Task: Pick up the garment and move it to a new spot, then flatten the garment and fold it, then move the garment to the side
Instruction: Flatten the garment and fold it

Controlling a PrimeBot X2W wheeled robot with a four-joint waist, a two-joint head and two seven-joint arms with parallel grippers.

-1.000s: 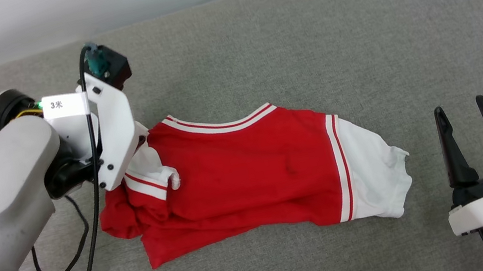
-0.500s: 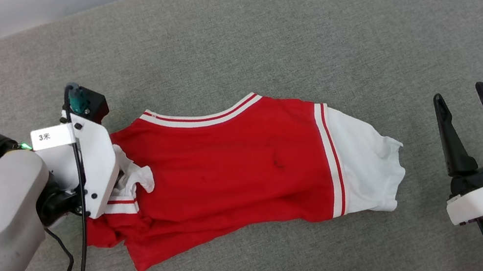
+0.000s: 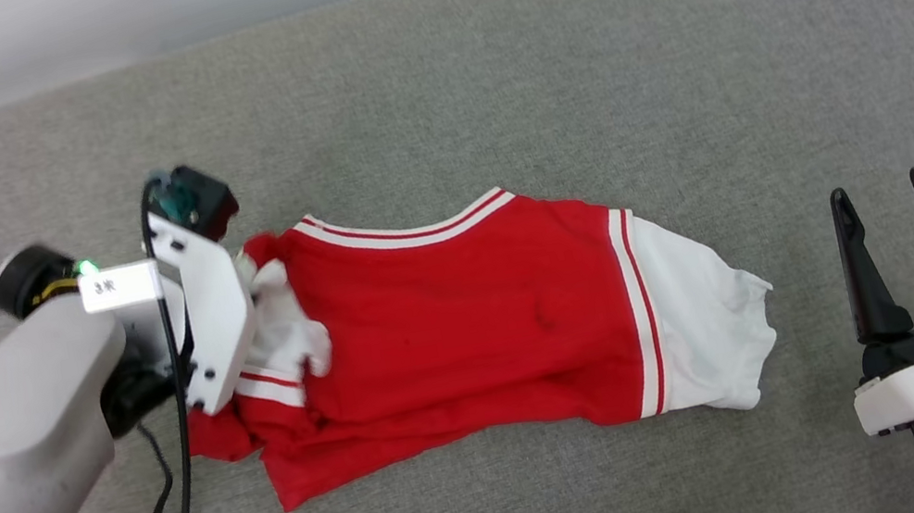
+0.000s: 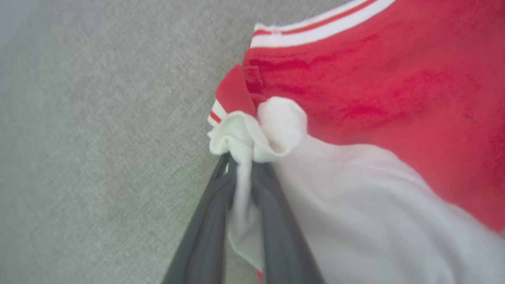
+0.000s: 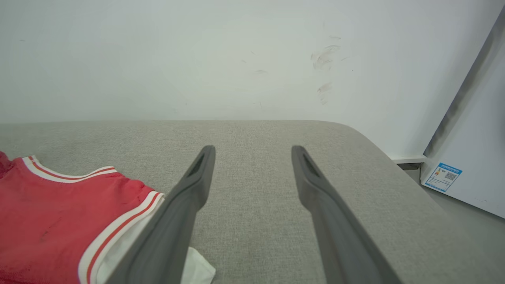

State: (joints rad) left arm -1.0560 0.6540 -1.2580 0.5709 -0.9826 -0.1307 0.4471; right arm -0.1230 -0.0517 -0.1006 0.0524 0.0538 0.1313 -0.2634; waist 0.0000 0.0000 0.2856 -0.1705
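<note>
Cable: a black cable (image 3: 170,495) trails from the left arm across the grey upholstered surface (image 3: 478,55), left of the cloth.
Left gripper (image 4: 244,165): clamped on a bunch of white fabric. In the left wrist view the cloth runs up between both dark fingers (image 4: 205,232) and puffs out above the tips.
Change: a second ago this gripper was spread over the same sleeve; now it has closed on it. The head camera also shifted, so don't read the picture's drift as cloth travel.
Left sleeve (image 3: 286,324): gathered into a knot, with a red shoulder fold pushed up beside the collar (image 3: 405,230).
Garment (image 3: 470,329): lies mid-surface, collar toward the far edge, red body rumpled along the near hem, apparently not yet lifted.
Right sleeve (image 3: 704,326): lies loose and fairly flat on the surface.
Right gripper (image 3: 879,184): fingers wide apart, holding nothing, well apart from the garment at the right.
Meaning: you likely have the pick for the first step, so the lift and carry to a new spot can follow.
Watch: a one-sleeve hold will let the body hang and drag. Check that the knit doesn't slip.
</note>
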